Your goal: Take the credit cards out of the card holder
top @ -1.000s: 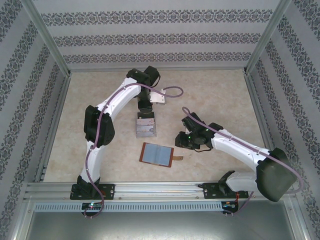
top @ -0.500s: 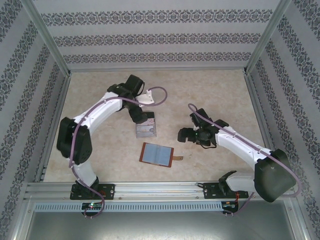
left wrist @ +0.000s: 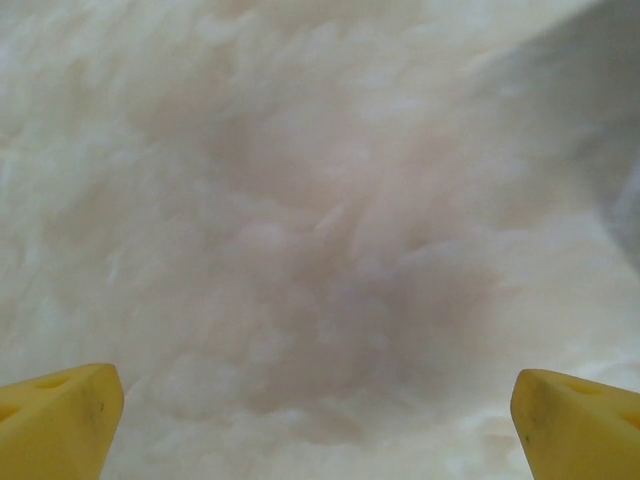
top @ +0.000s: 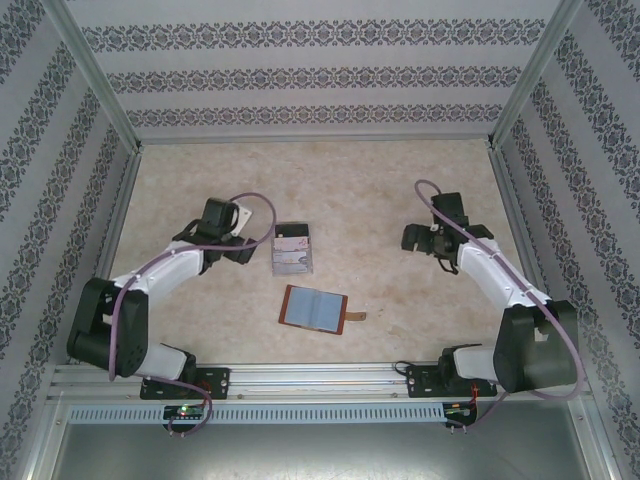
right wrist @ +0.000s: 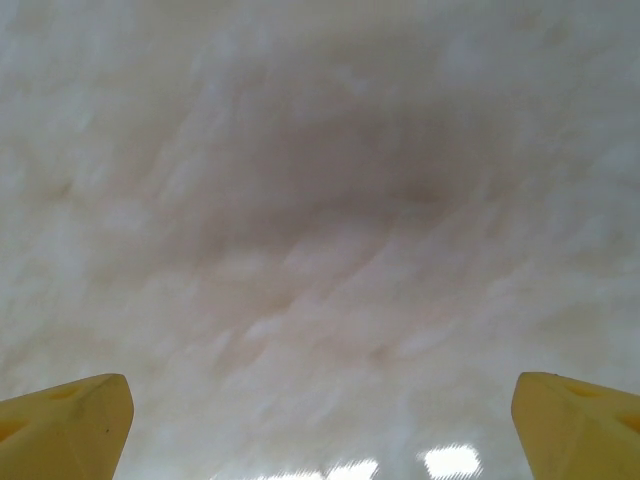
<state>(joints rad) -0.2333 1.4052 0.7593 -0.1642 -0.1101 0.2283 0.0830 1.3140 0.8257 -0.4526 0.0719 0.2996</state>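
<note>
The card holder (top: 313, 309) lies open and flat near the middle of the table, reddish-brown outside with grey-blue pockets, its strap tab (top: 357, 318) pointing right. Pale credit cards (top: 292, 255) lie in a clear tray (top: 277, 262) just behind it. My left gripper (top: 243, 250) hangs left of the tray, apart from it. In the left wrist view its yellow fingertips (left wrist: 60, 420) stand wide, the left gripper (left wrist: 315, 430) open over bare table. My right gripper (top: 413, 238) is off to the right of both. Its fingertips (right wrist: 575, 425) are spread, the right gripper (right wrist: 320, 430) open and empty.
The beige mottled tabletop (top: 400, 180) is boxed in by patterned walls (top: 320, 80) on three sides, with metal posts at the corners. A metal rail (top: 320, 378) carrying both arm bases runs along the near edge.
Both arms have drawn back from the middle, the left one swinging down and left from above the tray, the right one out to the right. Both grippers have opened. Holder and tray stayed put.
</note>
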